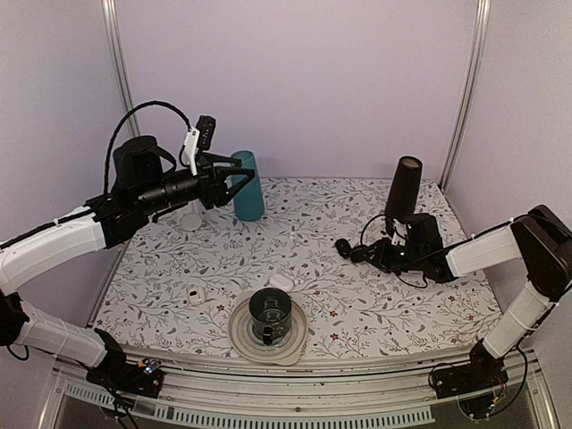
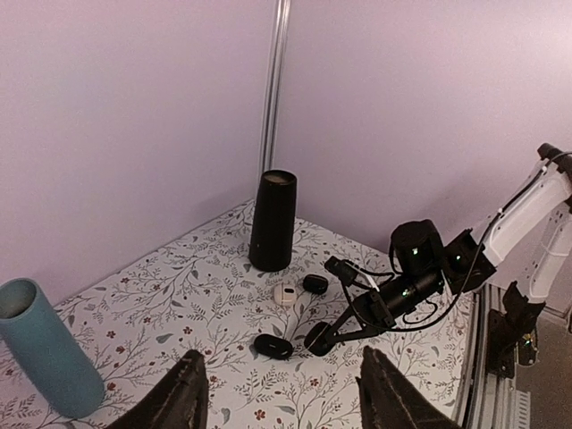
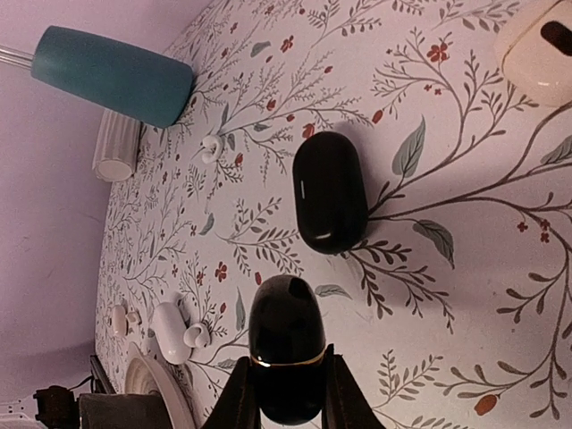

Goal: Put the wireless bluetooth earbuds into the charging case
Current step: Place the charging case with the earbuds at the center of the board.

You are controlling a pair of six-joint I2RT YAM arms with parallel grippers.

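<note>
Right gripper (image 3: 286, 384): clamped on a black oval pod (image 3: 286, 344) with a gold seam, down by the table; probably the charging case, being moved
Second pod (image 3: 329, 190): lies flat just ahead of those fingers, apart from them
Earbuds: no tiny black pieces can be picked out
Left gripper (image 2: 281, 398): jaws spread, empty, held high, likely parked clear
Surface: floral table cover (image 1: 357, 304)
Room: plain lilac walls

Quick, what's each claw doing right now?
Left gripper: open, empty.
Right gripper: closed on a black pod.
</note>
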